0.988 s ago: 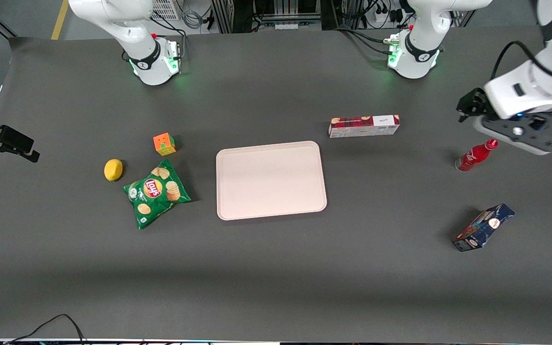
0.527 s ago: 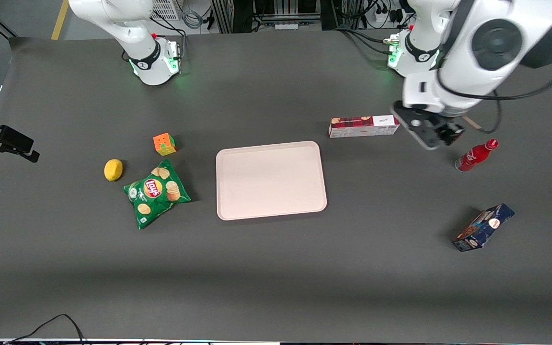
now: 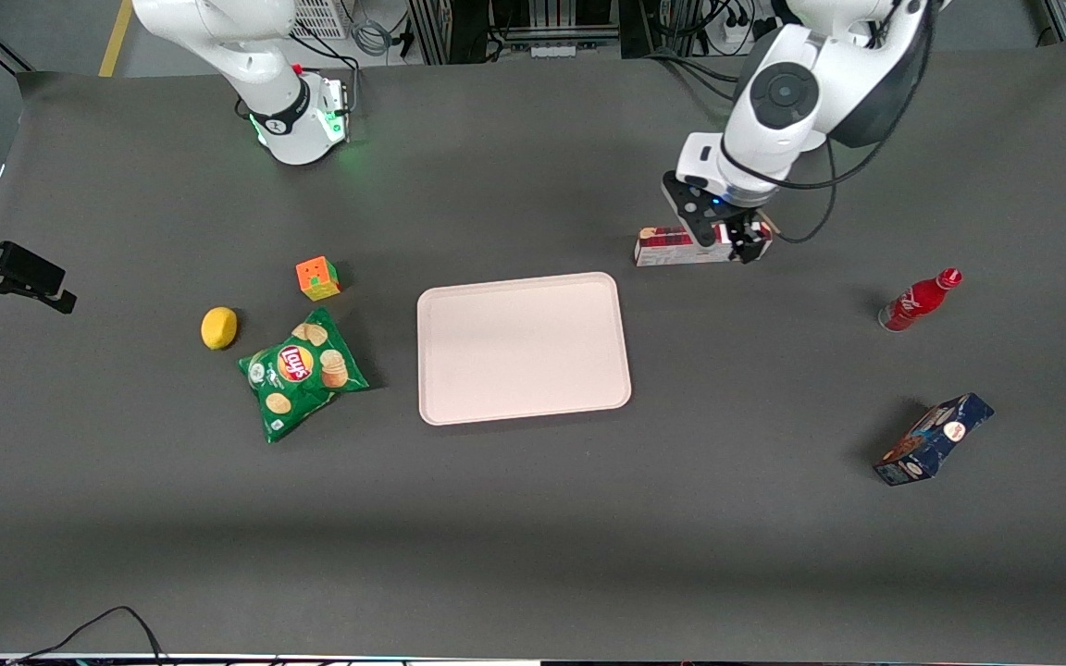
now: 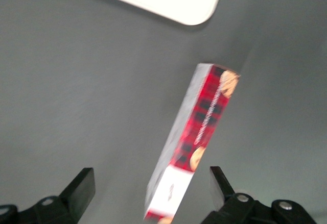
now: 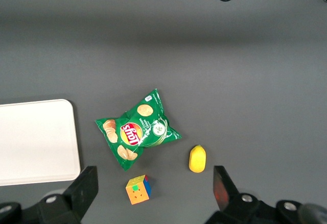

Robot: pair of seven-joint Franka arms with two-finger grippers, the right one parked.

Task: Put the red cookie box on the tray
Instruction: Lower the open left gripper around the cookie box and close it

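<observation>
- Bench [image 3: 533, 555] first: dark grey mat, with the chip bag, toy cube and lemon close together on it.
- Tray [image 3: 524, 348] lies flat near the bench's middle, nothing on it yet; one rounded corner of it shows in my wrist view too [image 4: 194, 9].
- Red cookie box [image 3: 663, 246] sits on the bench near the tray's corner that is farthest from the front camera and toward my working arm's end, apart from the rim. It lies on a long side, white end section toward my claw [image 4: 168, 191].
- My claw [image 3: 725, 239] hovers over the box's white end, fingers [image 4: 82, 188] spread wide with the carton between them, touching neither.
- Risks, as I judge them: I am lined up over the end section, not the middle, so a grip there could let the long carton droop or swing as I lift. The box runs at a slant to my fingers; closing like this could twist it or nudge it away. Squeezing hard might crush the thin cardboard.
- Cola bottle [image 3: 920, 300] and dark blue snack box [image 3: 933, 438] stand well clear.
</observation>
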